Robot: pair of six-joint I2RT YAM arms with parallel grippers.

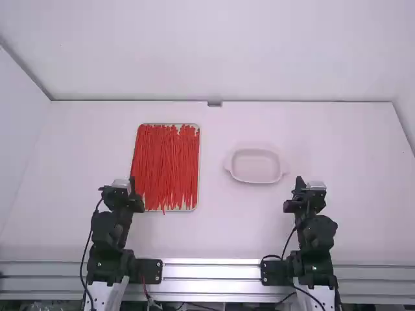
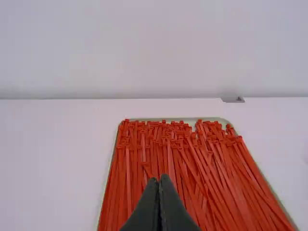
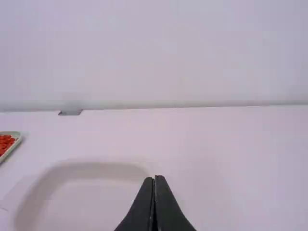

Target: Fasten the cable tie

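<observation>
- My left claw (image 2: 160, 181) is pinched together, fingers touching, with nothing between them. In the high view it (image 1: 122, 192) sits at the tray's near left corner, just over the edge of the red heap.
- The cable ties (image 1: 166, 167) lie in a thick red bundle that fills the tray (image 1: 198, 197), their lengths running from its near end to its far end. A few ends poke over the near rim.
- A small grey bracket (image 1: 214, 103) sits on the table's (image 1: 337, 129) far edge, beyond the tray's far right corner.
- A white dish (image 1: 254, 166) with two small handles stands apart from the tray, to its right.
- My right claw (image 3: 154, 180) is also closed tight on nothing. It (image 1: 301, 189) hangs well to the right of the tray, by the dish's near right corner.
</observation>
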